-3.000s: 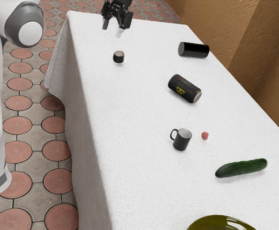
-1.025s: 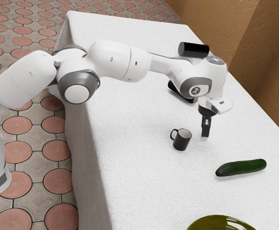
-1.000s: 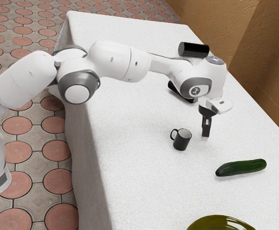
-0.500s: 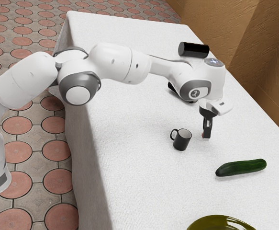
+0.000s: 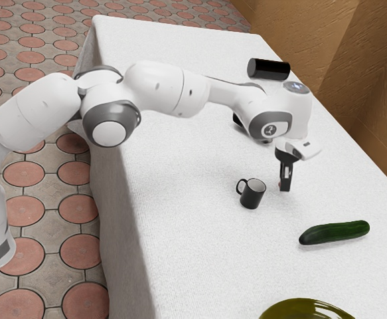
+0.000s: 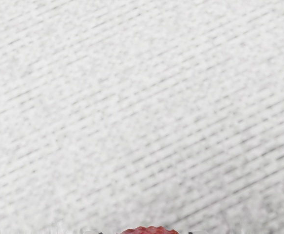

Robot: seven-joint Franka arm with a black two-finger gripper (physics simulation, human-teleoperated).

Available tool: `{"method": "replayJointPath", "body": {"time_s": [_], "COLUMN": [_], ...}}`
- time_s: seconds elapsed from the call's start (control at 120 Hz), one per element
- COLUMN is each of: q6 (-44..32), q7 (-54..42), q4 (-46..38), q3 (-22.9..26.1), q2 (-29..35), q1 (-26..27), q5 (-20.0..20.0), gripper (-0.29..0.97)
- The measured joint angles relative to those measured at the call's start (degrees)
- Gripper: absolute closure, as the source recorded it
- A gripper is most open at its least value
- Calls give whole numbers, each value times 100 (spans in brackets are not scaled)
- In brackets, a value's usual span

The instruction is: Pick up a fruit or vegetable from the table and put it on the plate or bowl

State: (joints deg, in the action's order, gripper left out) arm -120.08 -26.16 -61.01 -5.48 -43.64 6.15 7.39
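Three seconds ago the gripper hung over the far end of the table, well away from the black mug. The arm has since swung across, and the gripper now stands low just beside the mug, on the exterior view's right of it, on the spot where the small red fruit lay. Over the last half second the hand has barely shifted. The mug, the cucumber and the black cylinder lie where they did before.

The gripper points straight down, its tip at or almost at the cloth. From the side it reads as one narrow dark shape, so I cannot tell how far open it is or whether it has closed on the fruit. In the wrist view the small red fruit sits directly under the hand, against the white weave of the cloth.

The cucumber lies on its side nearer the camera than the mug and farther to the exterior view's right, well apart from it. The olive-green plate shows at the near edge, nearer still than the cucumber and well apart from the mug. The black cylinder lies on its side beyond the mug, toward the far end of the table, well apart from it.
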Motion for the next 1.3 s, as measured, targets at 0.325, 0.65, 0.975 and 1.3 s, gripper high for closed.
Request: {"method": "replayJointPath", "body": {"time_s": [0.325,0.65,0.975,1.3], "q6": [1363,2256,2382,2183], "q7": [63,124,237,365], "q4": [471,821,817,803], "q3": [-100,-110,-69,387], "q2": [508,1100,1248,1186], "q1": [55,1144,2600,3085], "q5": [-185,-451,-531,-506], "gripper": [51,51,51,51]}}
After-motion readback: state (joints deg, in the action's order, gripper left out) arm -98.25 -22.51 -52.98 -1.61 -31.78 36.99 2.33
